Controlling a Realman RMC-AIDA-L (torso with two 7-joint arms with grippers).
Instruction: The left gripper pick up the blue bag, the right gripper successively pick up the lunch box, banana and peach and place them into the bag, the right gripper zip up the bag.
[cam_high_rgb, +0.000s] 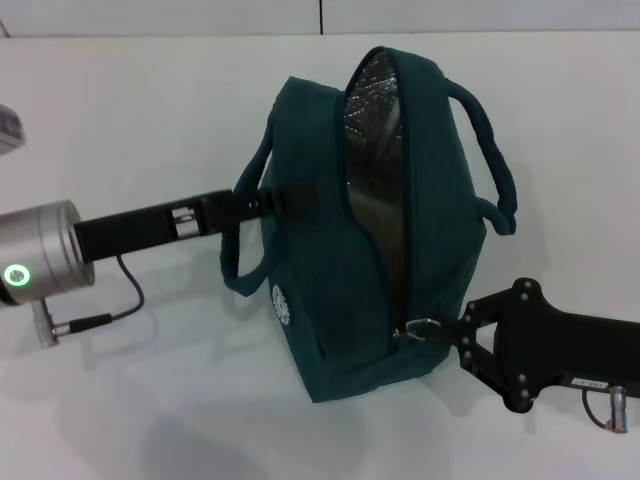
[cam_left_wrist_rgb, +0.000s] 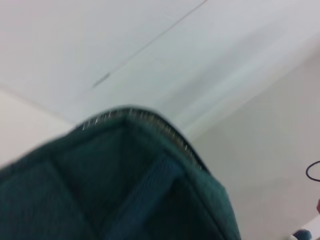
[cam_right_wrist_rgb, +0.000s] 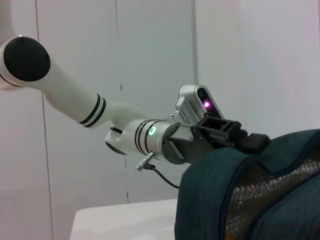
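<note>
The right gripper (cam_high_rgb: 455, 335) is positioned near the front edge of the table (cam_high_rgb: 120, 120), toward its right side. Its two black fingers are closed together on the ring zipper pull (cam_high_rgb: 422, 328), which sits at the near, lower end of the zip on the blue bag (cam_high_rgb: 330, 290). The gripper body carries a small white label and extends away to the right edge of the head view.

The blue bag stands upright on the table, roughly at its centre, directly in front of the right gripper and touching it only through the zipper pull. One bag is present. The zip is open along most of its length, from the near end up to the far top corner, and the gap exposes the silver foil lining (cam_high_rgb: 375, 150). A small round white logo (cam_high_rgb: 282, 305) is visible on the bag's left side panel. The bag has two rope-like handles: one on the left side and one on the right side (cam_high_rgb: 495, 150).

The left gripper (cam_high_rgb: 285, 200) reaches in from the left edge of the table and is opening by the bag's left handle (cam_high_rgb: 245, 240) at the upper part of the left panel. In the right wrist view, the same gripper (cam_right_wrist_rgb: 250, 142) meets the top edge of the bag fabric. The left wrist view shows the dark teal fabric and the zip edge close up.

Count: two grippers, one bag, two handles, one zipper pull. The bag's contents cannot be determined through the opening.
</note>
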